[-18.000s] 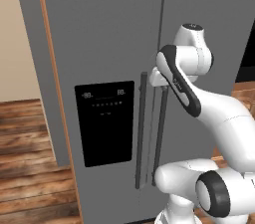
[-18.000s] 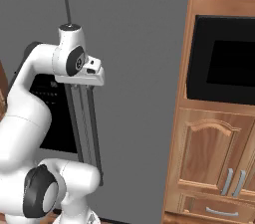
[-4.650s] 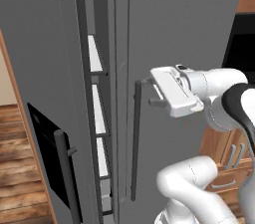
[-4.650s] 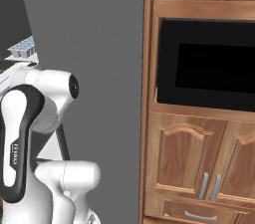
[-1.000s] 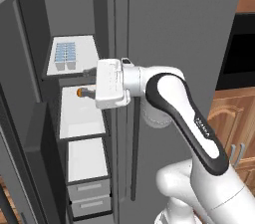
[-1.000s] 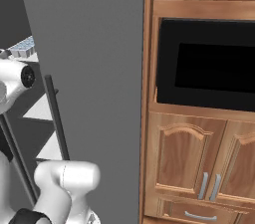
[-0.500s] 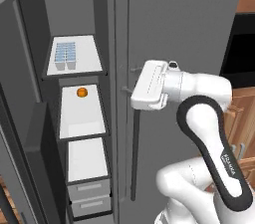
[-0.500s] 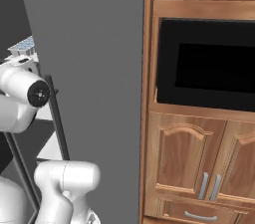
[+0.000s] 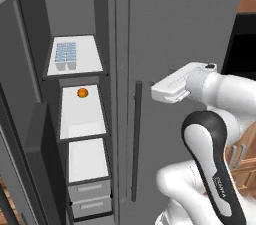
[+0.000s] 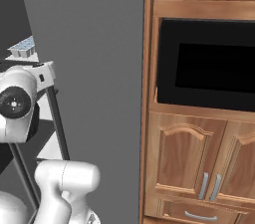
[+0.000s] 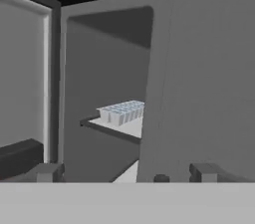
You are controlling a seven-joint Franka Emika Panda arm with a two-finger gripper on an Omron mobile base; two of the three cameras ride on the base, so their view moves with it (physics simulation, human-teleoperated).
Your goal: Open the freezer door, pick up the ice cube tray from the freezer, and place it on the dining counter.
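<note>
Inside the freezer, ice cube tray on top shelf, well left of released end effector.

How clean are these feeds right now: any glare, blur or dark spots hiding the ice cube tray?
Left base view: even light, no glare, ice cube tray sharp on its white shelf. Right base view: tray cut by the fridge front. Hand view: soft and grainy, freezer interior dim, tray cells smeared.

arm bent high, gripper open, empty.
</note>
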